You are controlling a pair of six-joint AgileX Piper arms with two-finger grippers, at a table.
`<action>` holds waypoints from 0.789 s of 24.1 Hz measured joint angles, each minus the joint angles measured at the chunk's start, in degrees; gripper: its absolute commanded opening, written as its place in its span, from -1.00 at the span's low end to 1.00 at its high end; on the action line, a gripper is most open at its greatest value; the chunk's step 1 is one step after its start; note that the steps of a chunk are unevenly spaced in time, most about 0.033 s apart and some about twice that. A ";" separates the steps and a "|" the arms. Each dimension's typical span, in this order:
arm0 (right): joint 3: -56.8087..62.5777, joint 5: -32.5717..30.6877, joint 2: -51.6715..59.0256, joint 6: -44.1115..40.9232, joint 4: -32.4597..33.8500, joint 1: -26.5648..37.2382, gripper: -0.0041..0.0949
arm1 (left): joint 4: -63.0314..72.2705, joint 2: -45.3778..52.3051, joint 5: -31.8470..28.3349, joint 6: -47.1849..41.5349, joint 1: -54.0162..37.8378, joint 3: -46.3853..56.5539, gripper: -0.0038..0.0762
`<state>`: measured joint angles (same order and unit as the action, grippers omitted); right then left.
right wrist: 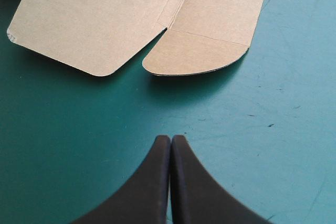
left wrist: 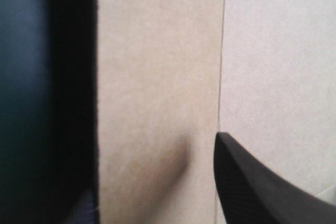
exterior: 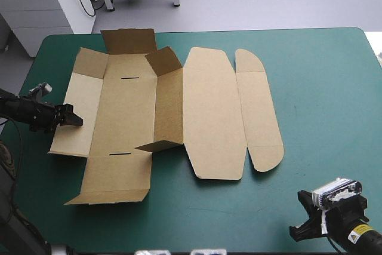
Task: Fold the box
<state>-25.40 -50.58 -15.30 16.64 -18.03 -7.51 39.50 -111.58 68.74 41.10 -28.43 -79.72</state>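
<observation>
One brown box (exterior: 209, 111) lies on one teal-green table (exterior: 322, 88). The box has two thin dark slits (exterior: 129, 78). There are two grippers: the left gripper (exterior: 76, 121) at nine o'clock, the right gripper (exterior: 295, 232) at five o'clock.

Box (left wrist: 157, 77) blurred in left wrist view, edges cut off; left pincer (exterior: 75, 121) grip unclear.

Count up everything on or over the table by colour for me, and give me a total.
Brown: 1, the box, a cut sheet lying mostly flat with a few flaps raised.
Black: 2, the left pincer and the right pincer.
Teal-green: 1, the table cover.
Total: 4.
</observation>
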 measured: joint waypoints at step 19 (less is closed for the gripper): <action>0.08 0.17 0.00 -0.10 -0.05 0.00 -0.95 | 4.10 0.72 0.00 2.81 8.91 -4.70 -0.88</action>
<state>-25.32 -50.42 -15.30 16.54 -18.08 -7.51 43.60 -110.86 68.75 43.90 -19.52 -84.42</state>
